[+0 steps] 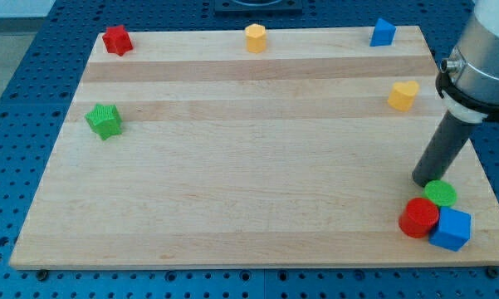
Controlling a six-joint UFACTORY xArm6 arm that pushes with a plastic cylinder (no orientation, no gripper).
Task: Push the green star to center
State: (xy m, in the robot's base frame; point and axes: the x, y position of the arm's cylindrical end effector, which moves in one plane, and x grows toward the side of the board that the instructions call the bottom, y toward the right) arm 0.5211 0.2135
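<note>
The green star (105, 120) lies near the board's left edge, in the upper half of the view. My tip (423, 181) rests on the board at the far right, just above and left of a green round block (441, 193). The tip is far from the green star, with almost the whole width of the board between them.
A red cylinder (418, 218) and a blue cube (451, 228) touch the green round block at the lower right corner. A yellow heart-like block (403, 95) sits at the right. Along the top edge stand a red star (116, 40), a yellow hexagon (256, 38) and a blue block (383, 32).
</note>
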